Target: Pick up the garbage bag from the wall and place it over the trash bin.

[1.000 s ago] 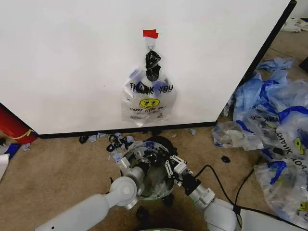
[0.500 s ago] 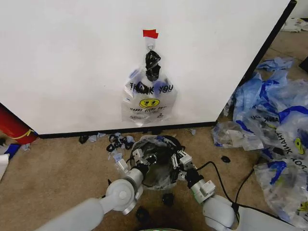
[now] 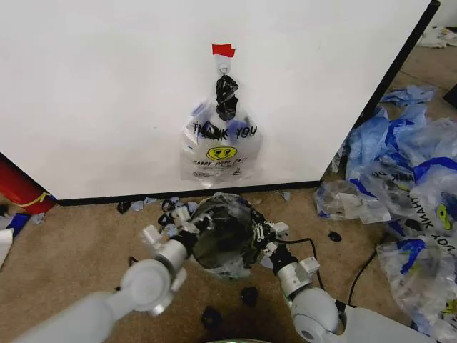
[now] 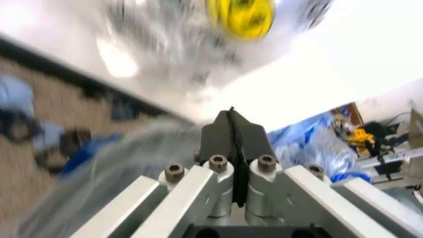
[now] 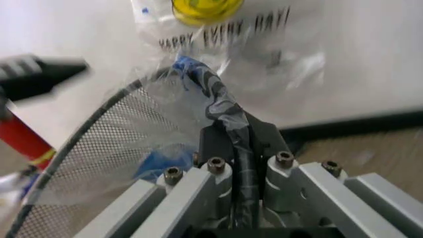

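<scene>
Now both grippers have spread apart across the trash bin [image 3: 223, 232]: right gripper [image 3: 258, 239] clenched on a garbage bag [image 5: 221, 111] handle, left gripper [image 3: 187, 220] clamped shut (stretching film over the rim).

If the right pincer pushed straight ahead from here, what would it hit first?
Probably the hanging garbage bag on the wall; the right pincer, shut on a bag handle, points that way. Depth is unclear.

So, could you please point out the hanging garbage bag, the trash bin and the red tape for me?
garbage bag [image 3: 221, 146], head view, on the printed front above the smiley.
trash bin [image 5: 99, 141], right wrist view, on the wire-mesh wall.
red tape [image 3: 223, 50], head view, on the middle of the strip.
</scene>
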Tool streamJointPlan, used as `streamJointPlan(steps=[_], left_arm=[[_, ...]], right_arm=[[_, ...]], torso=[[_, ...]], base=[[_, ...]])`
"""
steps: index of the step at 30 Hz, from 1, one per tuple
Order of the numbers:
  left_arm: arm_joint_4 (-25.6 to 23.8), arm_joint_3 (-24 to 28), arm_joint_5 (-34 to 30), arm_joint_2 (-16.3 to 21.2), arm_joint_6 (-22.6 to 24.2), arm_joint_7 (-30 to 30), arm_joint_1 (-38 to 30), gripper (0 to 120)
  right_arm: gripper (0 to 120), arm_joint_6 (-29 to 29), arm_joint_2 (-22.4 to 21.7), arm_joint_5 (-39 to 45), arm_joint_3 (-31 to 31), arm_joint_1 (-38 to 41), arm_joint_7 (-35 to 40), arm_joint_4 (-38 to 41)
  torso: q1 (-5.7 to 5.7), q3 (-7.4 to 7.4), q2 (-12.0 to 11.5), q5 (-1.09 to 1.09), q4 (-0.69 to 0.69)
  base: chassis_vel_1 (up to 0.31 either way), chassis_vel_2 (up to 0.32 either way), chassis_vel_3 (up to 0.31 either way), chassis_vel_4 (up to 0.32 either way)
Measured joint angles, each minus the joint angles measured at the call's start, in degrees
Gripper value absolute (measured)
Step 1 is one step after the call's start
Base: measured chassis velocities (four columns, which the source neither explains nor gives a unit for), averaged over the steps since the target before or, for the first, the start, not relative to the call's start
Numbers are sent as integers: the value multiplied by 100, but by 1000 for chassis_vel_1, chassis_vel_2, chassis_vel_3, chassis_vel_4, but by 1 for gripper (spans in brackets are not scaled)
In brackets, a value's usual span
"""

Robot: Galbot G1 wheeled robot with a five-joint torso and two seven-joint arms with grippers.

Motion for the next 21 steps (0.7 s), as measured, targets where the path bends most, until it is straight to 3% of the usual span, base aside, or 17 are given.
streamJointPlan(steps=[2, 3, 6, 21], left_arm=[[-328, -620, 5, 320, 18, 100, 332, 0], [-422, -787, 11, 388, 20, 124, 409, 0], [-579, -1061, 14, 464, 23, 151, 514, 0], [-596, -1173, 63, 445, 13, 148, 610, 0]], right_arm=[[1, 2, 206, 573, -73, -8, 0, 26], [1, 2, 284, 782, -88, -25, 7, 33], [1, -28, 445, 1107, -112, -45, 63, 29], [1, 81, 704, 1338, -91, -198, -79, -682]], torso=[[0, 0, 0, 5, 4], [0, 0, 0, -2, 1], [0, 0, 0, 4, 0], [0, -1, 1, 2, -1]], base=[[0, 0, 0, 0], [0, 0, 0, 0], [0, 0, 0, 0], [0, 0, 0, 0]])
